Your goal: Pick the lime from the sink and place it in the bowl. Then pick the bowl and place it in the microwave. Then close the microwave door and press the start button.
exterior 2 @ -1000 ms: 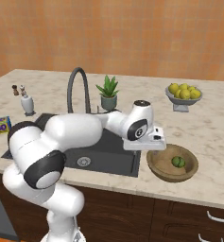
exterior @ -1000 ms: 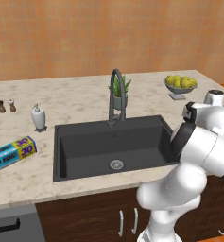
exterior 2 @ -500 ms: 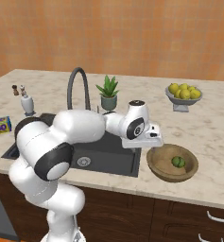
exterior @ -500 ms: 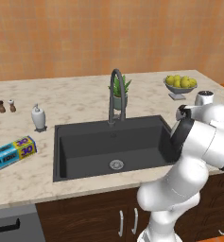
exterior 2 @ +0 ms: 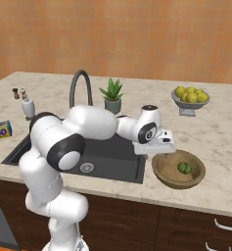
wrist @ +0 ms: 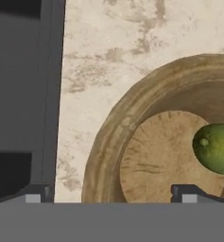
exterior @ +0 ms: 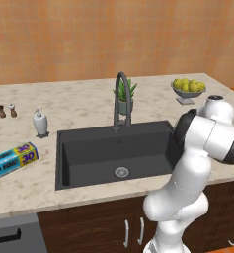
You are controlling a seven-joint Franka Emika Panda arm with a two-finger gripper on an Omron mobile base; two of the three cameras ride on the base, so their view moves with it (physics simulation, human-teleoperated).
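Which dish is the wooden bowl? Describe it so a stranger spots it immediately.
Start at the dark sink in the marble counter and move to its right-hand edge. There, near the counter's front, sits the wooden bowl, wide, tan-brown and thick-rimmed, with one green lime lying inside. The other dish, the grey footed fruit dish farther back, holds a pile of yellow fruit.

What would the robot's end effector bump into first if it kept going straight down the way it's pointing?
Probably the bowl: the open end effector points down at its near rim, with one fingertip over the bowl's floor and the other beside it. The lime lies off to one side.
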